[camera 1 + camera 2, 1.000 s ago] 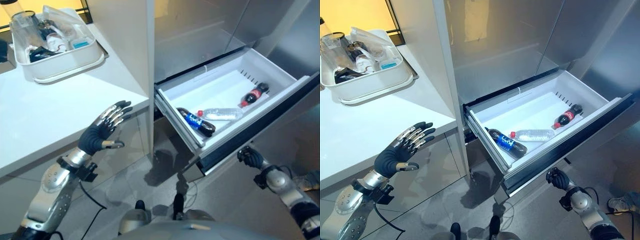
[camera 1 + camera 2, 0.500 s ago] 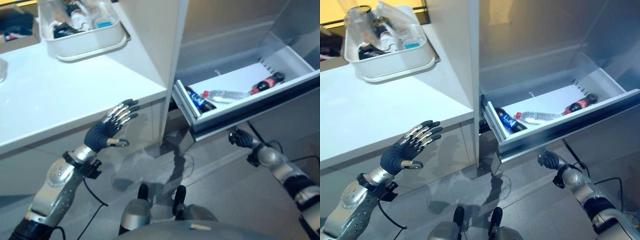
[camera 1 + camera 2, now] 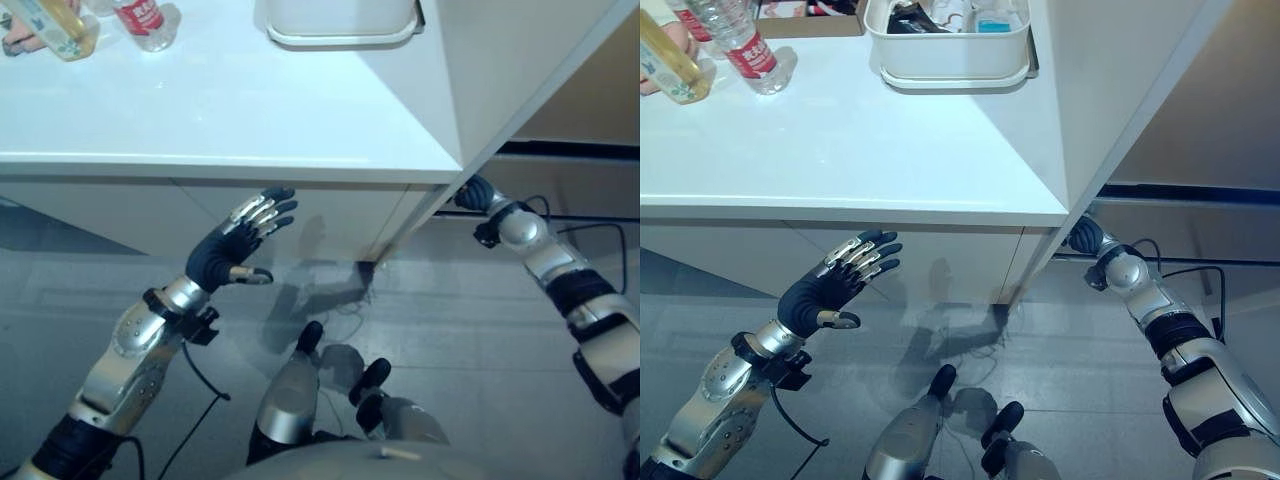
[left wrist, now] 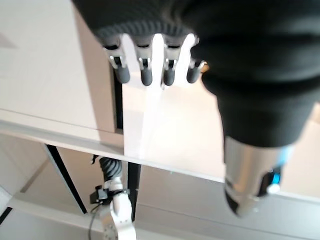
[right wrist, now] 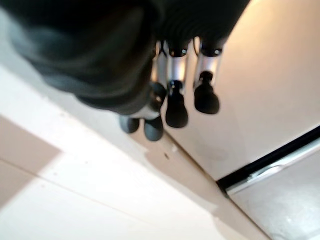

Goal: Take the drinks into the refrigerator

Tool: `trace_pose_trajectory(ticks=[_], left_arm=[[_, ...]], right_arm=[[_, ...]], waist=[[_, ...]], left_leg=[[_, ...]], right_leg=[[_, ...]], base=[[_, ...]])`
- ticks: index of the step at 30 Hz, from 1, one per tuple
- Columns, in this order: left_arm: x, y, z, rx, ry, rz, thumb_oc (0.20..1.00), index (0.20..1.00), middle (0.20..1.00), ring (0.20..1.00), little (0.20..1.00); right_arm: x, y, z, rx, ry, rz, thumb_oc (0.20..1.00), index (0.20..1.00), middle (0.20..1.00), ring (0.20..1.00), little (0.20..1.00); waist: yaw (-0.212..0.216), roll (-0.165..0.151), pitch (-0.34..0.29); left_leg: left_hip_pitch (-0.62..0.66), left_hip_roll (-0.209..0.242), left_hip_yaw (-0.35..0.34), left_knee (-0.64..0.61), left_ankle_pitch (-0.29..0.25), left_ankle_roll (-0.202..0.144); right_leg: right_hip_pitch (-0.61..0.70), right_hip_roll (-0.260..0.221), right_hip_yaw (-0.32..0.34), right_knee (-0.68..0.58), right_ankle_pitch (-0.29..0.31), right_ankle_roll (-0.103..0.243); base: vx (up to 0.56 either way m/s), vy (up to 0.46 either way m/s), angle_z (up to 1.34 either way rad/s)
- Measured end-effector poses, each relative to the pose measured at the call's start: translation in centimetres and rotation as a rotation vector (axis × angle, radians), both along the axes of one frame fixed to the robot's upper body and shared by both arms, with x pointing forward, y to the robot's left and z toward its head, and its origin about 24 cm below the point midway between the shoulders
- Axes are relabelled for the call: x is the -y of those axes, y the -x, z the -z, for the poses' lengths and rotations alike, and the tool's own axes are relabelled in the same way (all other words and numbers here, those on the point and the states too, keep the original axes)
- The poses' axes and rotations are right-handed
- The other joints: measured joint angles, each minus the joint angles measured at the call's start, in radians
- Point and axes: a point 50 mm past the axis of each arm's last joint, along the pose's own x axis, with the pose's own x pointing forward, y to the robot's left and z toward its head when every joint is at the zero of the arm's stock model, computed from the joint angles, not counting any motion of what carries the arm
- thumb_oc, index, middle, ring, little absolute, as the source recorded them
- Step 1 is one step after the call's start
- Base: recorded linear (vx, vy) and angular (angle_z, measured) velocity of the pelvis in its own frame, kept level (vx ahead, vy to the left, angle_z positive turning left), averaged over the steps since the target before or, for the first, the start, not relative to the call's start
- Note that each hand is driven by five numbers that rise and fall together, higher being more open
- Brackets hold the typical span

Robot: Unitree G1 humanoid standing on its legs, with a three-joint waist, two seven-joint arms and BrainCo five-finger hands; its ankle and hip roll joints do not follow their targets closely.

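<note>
You're looking at a smooth white counter (image 3: 870,150) with a soft sheen, running across the upper half of the frame. At top centre you've got a white plastic tub (image 3: 945,60), matt and smooth-walled. In the upper left corner you see a clear plastic bottle (image 3: 740,40) with a red paper-like label, and beside it a see-through bottle (image 3: 665,60) of yellowish liquid, glossy. At upper right the tall white panel (image 3: 1120,100) looks flat and matt. Your left hand (image 3: 830,290), lower left, shows polished metal fingers and a dark ribbed, rubbery cover. Your right hand (image 3: 1085,236) wears the same dark cover. The grey floor (image 3: 1060,340) below is glossy, throwing reflections.
</note>
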Motion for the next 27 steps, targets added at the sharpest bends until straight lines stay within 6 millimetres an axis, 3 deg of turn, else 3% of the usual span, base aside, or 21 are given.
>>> trace_pose_trajectory(ticks=[3,6,7,10,16,21,23,27], left_arm=[[-0.1,-0.1,-0.1,0.007,0.011,-0.019,1.000,1.000,1.000,1.000,1.000],[-0.1,-0.2,-0.2,0.012,0.019,-0.030,1.000,1.000,1.000,1.000,1.000],[-0.1,-0.2,-0.3,0.019,0.016,-0.033,1.000,1.000,1.000,1.000,1.000],[-0.2,-0.1,-0.2,0.018,0.016,-0.051,1.000,1.000,1.000,1.000,1.000],[-0.8,0.0,-0.3,0.047,0.002,-0.097,1.000,1.000,1.000,1.000,1.000],[-1.3,0.4,0.3,0.032,-0.009,-0.130,1.000,1.000,1.000,1.000,1.000],[-1.6,0.3,0.7,0.023,-0.036,-0.149,1.000,1.000,1.000,1.000,1.000],[-3.5,0.2,4.0,-0.085,-0.116,-0.251,1.000,1.000,1.000,1.000,1.000]], right_arm=[[-0.4,0.6,1.3,0.019,-0.144,0.041,0.200,0.200,0.200,0.200,0.200],[-0.8,1.3,2.1,0.024,-0.177,0.026,0.209,0.209,0.209,0.209,0.209],[-0.8,1.9,2.4,0.028,-0.199,0.023,1.000,1.000,1.000,1.000,1.000],[-1.1,3.5,4.3,-0.008,-0.230,-0.002,1.000,1.000,1.000,1.000,1.000],[-1.7,8.2,10.7,-0.176,-0.350,0.045,1.000,1.000,1.000,1.000,1.000],[-1.5,12.4,14.9,-0.317,-0.398,0.113,1.000,1.000,1.000,1.000,1.000],[-1.3,14.0,16.1,-0.368,-0.398,0.133,1.000,1.000,1.000,1.000,1.000],[-1.0,15.8,17.3,-0.430,-0.398,0.146,1.000,1.000,1.000,1.000,1.000]], waist=[[-0.014,-0.001,0.000],[-0.014,-0.001,-0.001],[-0.014,-0.003,-0.002],[-0.016,-0.005,-0.003],[-0.072,-0.037,-0.020],[-0.124,-0.065,-0.047],[-0.135,-0.070,-0.055],[-0.160,-0.074,-0.097]], left_leg=[[0.000,-0.001,0.003,0.000,-0.001,0.001],[0.002,-0.001,0.009,0.000,-0.002,0.002],[0.002,0.001,0.016,0.000,-0.005,0.004],[0.021,0.001,0.038,-0.001,-0.010,0.008],[0.054,0.005,0.085,-0.003,-0.023,0.013],[0.075,0.012,0.128,-0.003,-0.034,0.015],[0.089,0.015,0.149,-0.004,-0.039,0.016],[0.120,0.024,0.192,-0.023,-0.043,0.016]], right_leg=[[-0.004,-0.002,0.004,0.004,-0.005,0.002],[-0.004,-0.002,0.008,0.004,-0.007,0.002],[-0.007,-0.001,0.015,0.005,-0.007,0.002],[0.000,-0.002,0.035,0.008,-0.008,0.002],[0.008,-0.002,0.076,0.013,-0.008,0.005],[0.007,0.004,0.124,0.019,-0.007,0.005],[0.007,0.008,0.145,0.019,-0.003,0.002],[0.019,0.020,0.183,0.002,0.006,0.002]], base=[[0.00,0.007,-0.01],[0.01,0.028,-0.05],[0.01,0.042,-0.13],[0.01,0.027,-0.19],[0.01,0.039,-0.21],[0.02,0.027,-0.28],[0.02,0.019,-0.30],[0.02,0.014,-0.34]])
